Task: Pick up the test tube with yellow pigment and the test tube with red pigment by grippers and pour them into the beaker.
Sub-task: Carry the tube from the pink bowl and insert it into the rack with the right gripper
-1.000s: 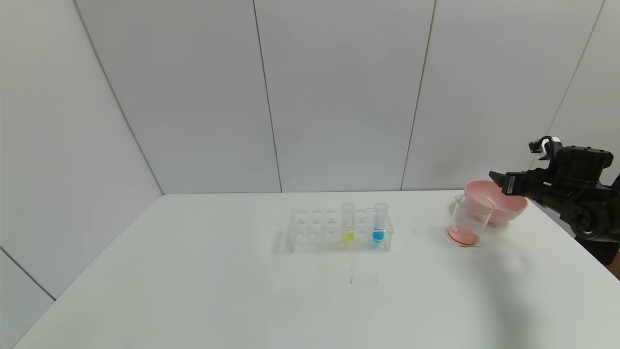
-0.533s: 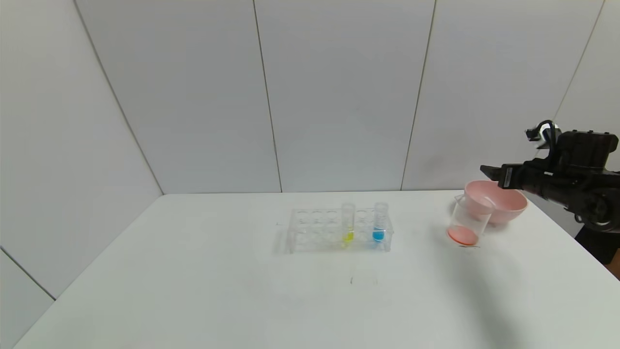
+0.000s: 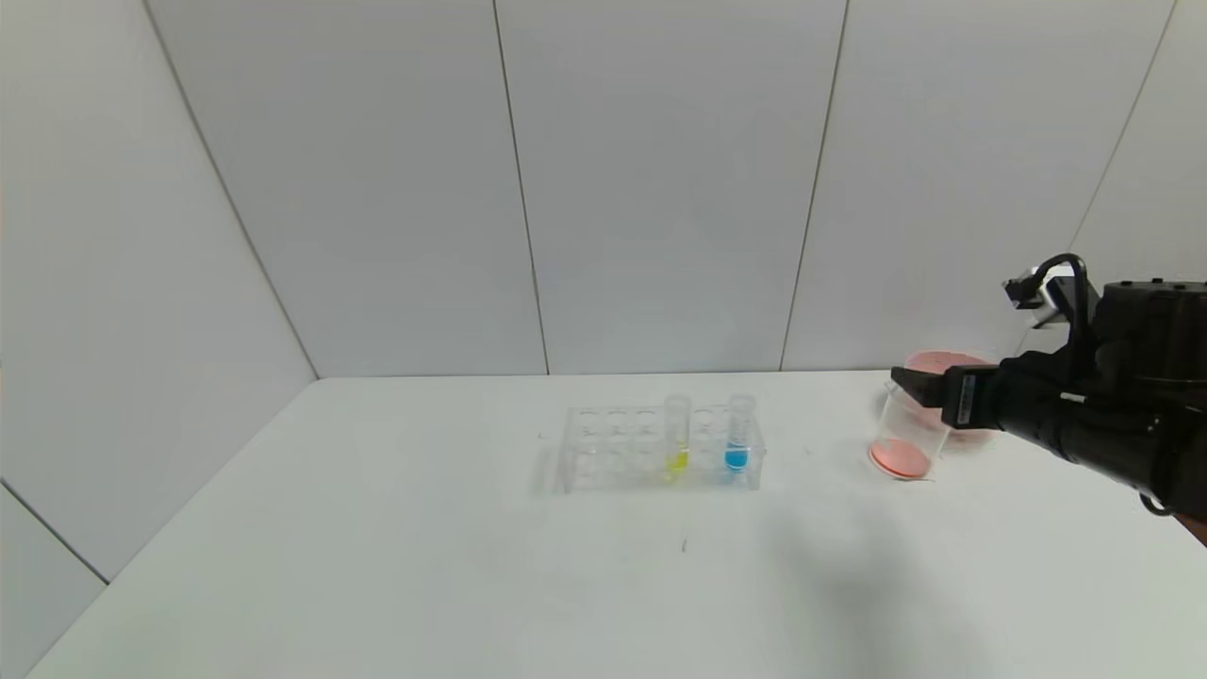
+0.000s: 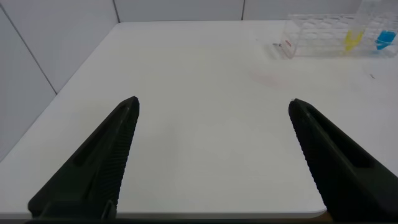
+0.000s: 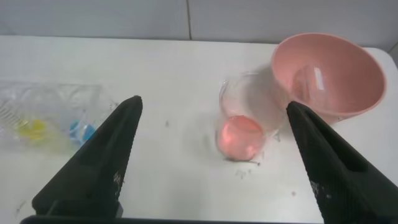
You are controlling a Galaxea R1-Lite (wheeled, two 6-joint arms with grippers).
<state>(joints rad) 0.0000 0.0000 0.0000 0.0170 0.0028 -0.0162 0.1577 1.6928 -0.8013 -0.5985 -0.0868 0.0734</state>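
The table point(image 3: 377, 566) has wide bare room in front and to the left; the rack point(image 3: 660, 448) stands mid-table, the yellow tube point(image 3: 677, 434) upright in it beside the blue tube point(image 3: 740, 432); the right gripper point(image 3: 910, 382), released, hangs over the beaker point(image 3: 905, 443) with red liquid, just beside the pink bowl point(image 5: 329, 74) near the right edge; the left gripper point(image 4: 211, 109) is released near the left edge.

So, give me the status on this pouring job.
Red looks done: the beaker holds orange-red liquid, and an empty tube lies in the pink bowl. The open right gripper hovers by the beaker, holding nothing. Left to do: the yellow test tube stands unpoured in the rack.
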